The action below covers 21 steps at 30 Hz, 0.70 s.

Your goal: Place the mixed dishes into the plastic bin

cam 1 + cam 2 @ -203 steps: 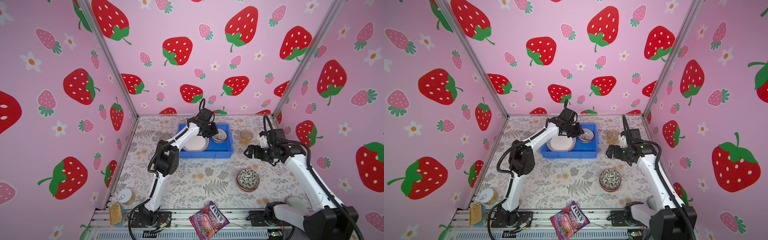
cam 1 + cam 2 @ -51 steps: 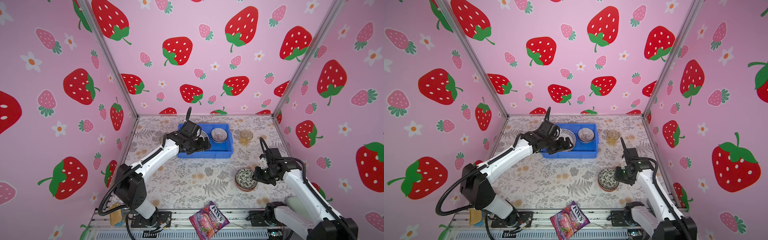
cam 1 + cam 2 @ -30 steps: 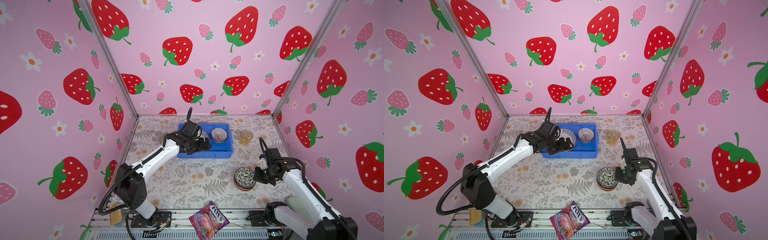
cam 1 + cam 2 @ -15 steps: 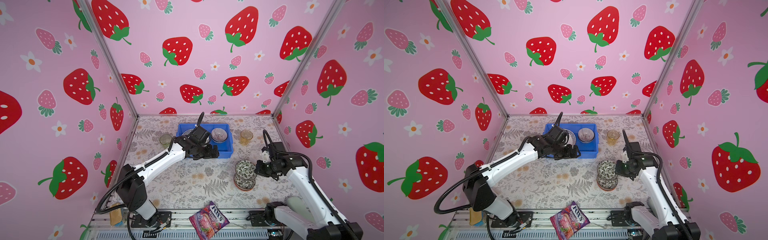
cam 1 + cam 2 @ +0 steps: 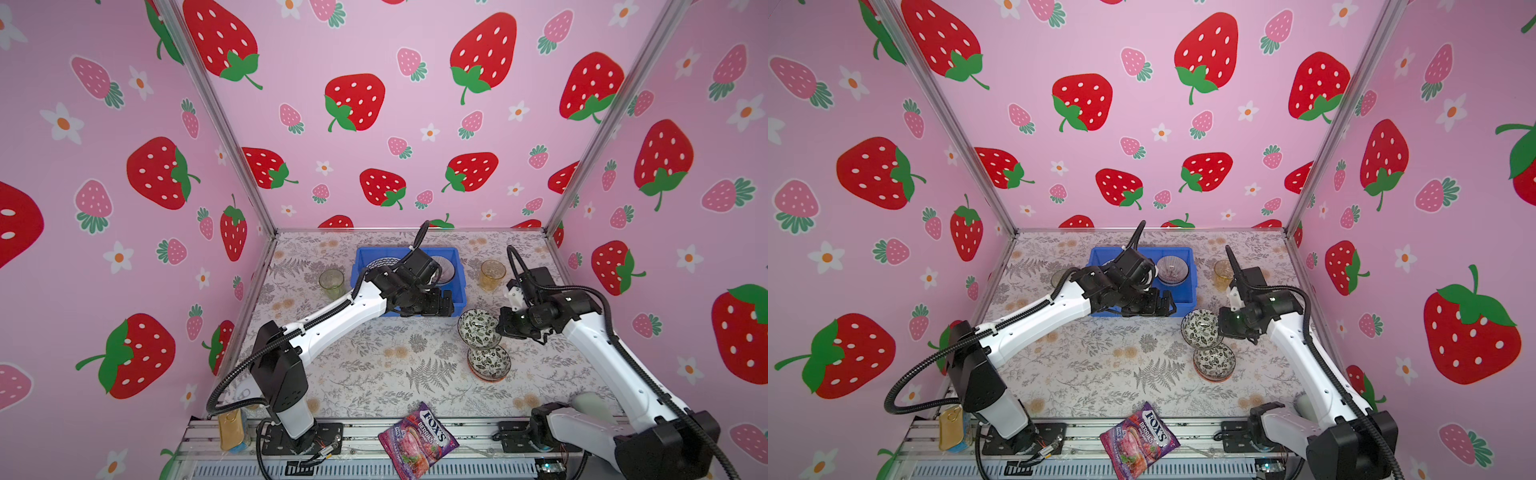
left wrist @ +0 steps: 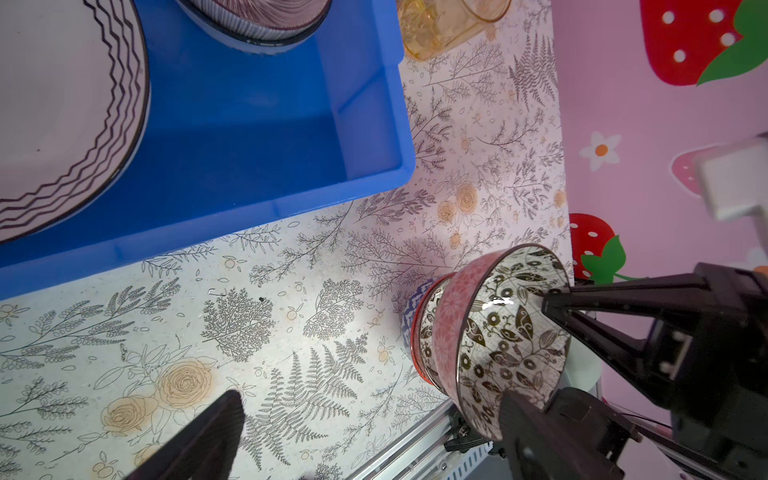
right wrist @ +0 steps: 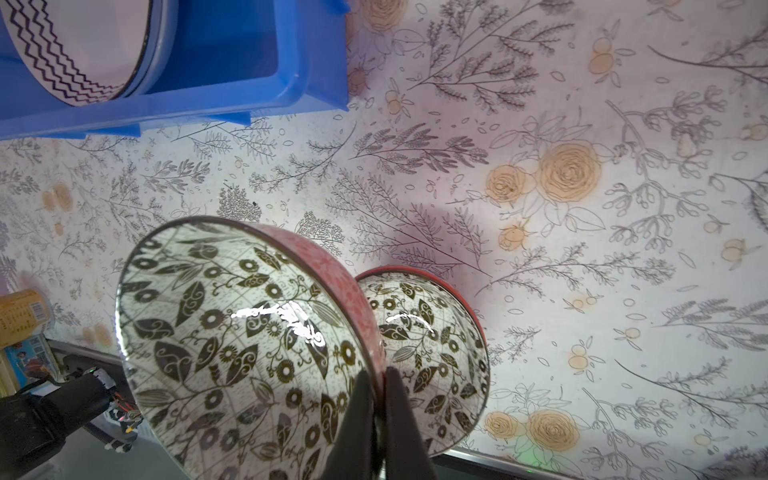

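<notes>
Right gripper (image 5: 501, 329) pinches black-white bowl (image 5: 478, 328) by its rim, tilted just over the bowl stack (image 5: 487, 362) (presumably for the plastic bin (image 5: 446, 251)) — left gripper (image 5: 436, 307) hovers spread wide, empty.

Pink walls (image 5: 291, 54) printed with strawberries and daisies, joined by silver corner posts (image 5: 219, 124), tabletop (image 5: 374, 374) covered in fern-and-rose paper, evenly lit

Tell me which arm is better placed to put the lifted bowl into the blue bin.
Right: the right gripper is shut on the rim of the lifted bowl, near the blue bin; the left gripper is open, empty.
</notes>
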### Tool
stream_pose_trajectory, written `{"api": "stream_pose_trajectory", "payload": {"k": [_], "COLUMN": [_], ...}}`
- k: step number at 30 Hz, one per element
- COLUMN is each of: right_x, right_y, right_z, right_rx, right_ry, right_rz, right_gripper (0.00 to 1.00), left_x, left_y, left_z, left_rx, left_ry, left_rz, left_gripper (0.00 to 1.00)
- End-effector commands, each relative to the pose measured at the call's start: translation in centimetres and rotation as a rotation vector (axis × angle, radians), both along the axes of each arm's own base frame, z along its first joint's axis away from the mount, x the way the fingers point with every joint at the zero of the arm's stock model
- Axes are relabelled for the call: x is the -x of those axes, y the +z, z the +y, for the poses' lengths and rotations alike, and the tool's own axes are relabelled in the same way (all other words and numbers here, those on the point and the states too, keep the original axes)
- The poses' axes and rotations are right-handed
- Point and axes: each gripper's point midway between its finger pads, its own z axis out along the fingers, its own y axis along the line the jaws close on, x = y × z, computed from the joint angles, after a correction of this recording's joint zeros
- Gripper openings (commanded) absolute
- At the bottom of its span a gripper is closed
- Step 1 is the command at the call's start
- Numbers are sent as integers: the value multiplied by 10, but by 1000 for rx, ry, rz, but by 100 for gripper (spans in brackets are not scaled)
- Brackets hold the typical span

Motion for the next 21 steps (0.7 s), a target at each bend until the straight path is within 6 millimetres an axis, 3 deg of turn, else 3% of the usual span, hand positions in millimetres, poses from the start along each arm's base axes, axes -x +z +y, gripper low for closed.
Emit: {"api": "stream_pose_trajectory", "payload": {"k": [1, 11, 21], "right_x": [-18, -45, -50], "right_y": [19, 29, 28], "right_z": [26, 82, 106], "right_rx": [-45, -79, -91], "right_ry": [35, 151, 210], "right_rz": [-69, -106, -104], "right_gripper": [1, 1, 1], "left_x": [-2, -2, -7], "left_y": [7, -8, -16], "left_z": [3, 28, 50], "left_rx": [-30, -141, -236], "left_ry": [12, 87, 138], "left_rz": [-17, -16, -21], "left_gripper": [99, 98, 85]}}
